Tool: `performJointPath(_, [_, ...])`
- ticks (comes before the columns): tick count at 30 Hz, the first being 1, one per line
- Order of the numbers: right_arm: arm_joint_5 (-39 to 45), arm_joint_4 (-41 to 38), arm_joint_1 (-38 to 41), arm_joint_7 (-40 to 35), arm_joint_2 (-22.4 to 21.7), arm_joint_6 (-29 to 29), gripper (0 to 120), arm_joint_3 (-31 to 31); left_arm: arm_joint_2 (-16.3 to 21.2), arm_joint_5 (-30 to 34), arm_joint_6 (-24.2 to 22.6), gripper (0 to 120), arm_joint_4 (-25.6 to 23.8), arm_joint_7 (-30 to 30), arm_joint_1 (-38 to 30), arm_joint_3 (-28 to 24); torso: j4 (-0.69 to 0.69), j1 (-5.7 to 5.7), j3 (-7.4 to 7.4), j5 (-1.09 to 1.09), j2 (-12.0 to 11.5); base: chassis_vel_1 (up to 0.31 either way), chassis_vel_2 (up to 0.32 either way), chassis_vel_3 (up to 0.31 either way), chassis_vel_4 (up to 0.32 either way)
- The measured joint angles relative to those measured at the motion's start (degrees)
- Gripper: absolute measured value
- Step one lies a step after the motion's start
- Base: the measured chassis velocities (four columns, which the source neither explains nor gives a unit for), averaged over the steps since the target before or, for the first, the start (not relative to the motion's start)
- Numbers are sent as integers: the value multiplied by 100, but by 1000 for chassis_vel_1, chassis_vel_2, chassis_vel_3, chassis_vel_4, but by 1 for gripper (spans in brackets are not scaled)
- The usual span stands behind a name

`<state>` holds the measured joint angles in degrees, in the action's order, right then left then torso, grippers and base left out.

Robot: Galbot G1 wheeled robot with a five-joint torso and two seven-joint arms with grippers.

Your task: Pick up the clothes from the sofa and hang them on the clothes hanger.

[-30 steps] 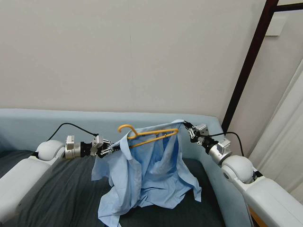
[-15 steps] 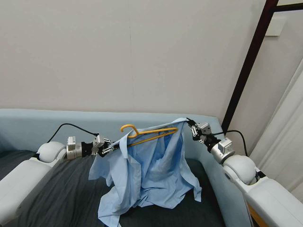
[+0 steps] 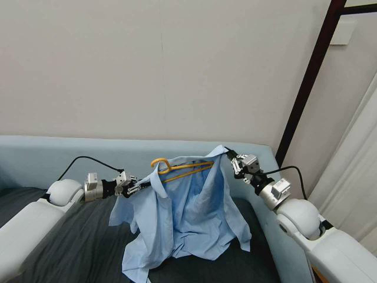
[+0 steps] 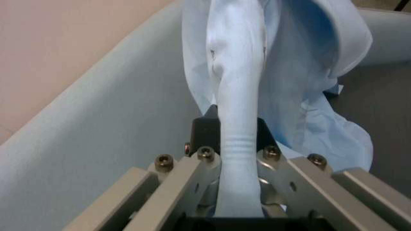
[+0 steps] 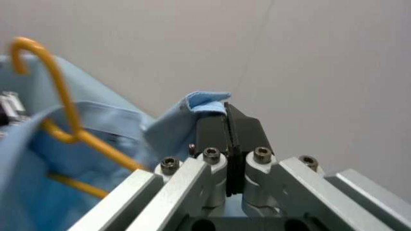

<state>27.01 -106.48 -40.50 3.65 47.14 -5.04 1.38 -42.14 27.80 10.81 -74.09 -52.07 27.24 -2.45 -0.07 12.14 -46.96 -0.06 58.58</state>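
A light blue shirt (image 3: 188, 218) hangs spread between my two grippers above the sofa, its lower part draped onto the dark seat. An orange hanger (image 3: 177, 167) lies inside the collar, hook up. My left gripper (image 3: 136, 186) is shut on the shirt's left shoulder; the wrist view shows a bunched fold of the shirt (image 4: 237, 120) pinched between its fingers (image 4: 204, 130). My right gripper (image 3: 231, 160) is shut on the shirt's right shoulder edge (image 5: 207, 100), with the hanger (image 5: 55, 101) just beside it.
The pale blue sofa back (image 3: 53, 154) runs along the wall, with a dark grey seat cushion (image 3: 76, 247) below. A dark vertical post (image 3: 307, 76) stands at the right, and a light curtain (image 3: 353, 171) hangs beyond it.
Both grippers have drawn slightly inward and toward the camera with the shirt. The hanger has settled lower and flatter inside the collar.
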Motion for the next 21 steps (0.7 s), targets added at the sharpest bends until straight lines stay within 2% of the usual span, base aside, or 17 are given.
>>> performJointPath(5, [524,-164,-65,164,44,20,0,312,-67,133,-87,2,-151,103,31,-88,-2,0,0,1,0,0,0,0,0])
performJointPath(9, [1697,-504,-154,-136,108,283,0,608,-101,159,-109,2,-300,92,97,-160,0,0,0,1,0,0,0,0,0])
performJointPath(15, [3173,-825,-265,-109,259,135,0,794,-127,156,-118,2,-337,81,147,-200,-1,0,0,1,0,0,0,0,0])
performJointPath(19, [3372,-836,-286,54,359,-80,0,815,-152,161,-118,2,-330,81,186,-199,1,0,0,1,0,0,0,0,0])
performJointPath(21, [3074,-774,-358,120,349,-114,0,811,-164,227,-117,2,-327,110,187,-174,1,0,0,0,0,0,0,0,0])
